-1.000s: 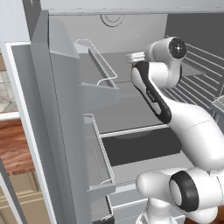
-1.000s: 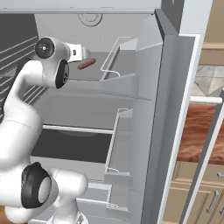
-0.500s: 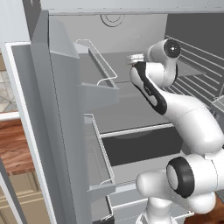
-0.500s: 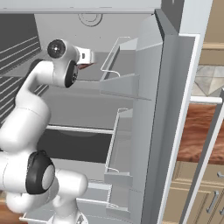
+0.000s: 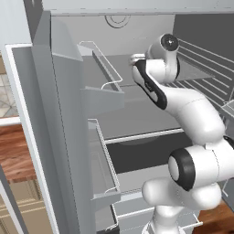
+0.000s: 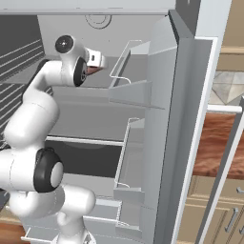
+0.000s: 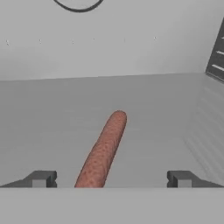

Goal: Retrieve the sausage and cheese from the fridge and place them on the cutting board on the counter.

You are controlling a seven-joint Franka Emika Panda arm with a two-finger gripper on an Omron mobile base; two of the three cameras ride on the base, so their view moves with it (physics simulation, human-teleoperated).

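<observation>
The sausage (image 7: pixel 105 148), a reddish-brown cylinder, lies on a grey shelf inside the open fridge (image 5: pixel 59 114), pointing away from the hand. In the hand view my gripper (image 7: pixel 111 178) is open, its two fingertips (image 7: pixel 41 178) standing wide on either side of the sausage's near end without touching it. From the base, the hand (image 5: pixel 137 58) reaches onto the upper shelf, and a sliver of sausage (image 6: pixel 91 70) shows just under the hand (image 6: pixel 97 59). The counter (image 6: pixel 219 143) lies beyond the fridge door. The cheese and the cutting board are out of view.
Door bins (image 5: pixel 107 93) with wire rails hang on the open door to the left, and others (image 6: pixel 131 90) on the door to the right. White ribs line the side walls of the compartment. A dark drawer (image 5: pixel 141 153) sits below the shelf.
The hand has pushed deeper over the shelf toward the sausage and now covers most of it in the right base view. The jaws have stayed wide.
</observation>
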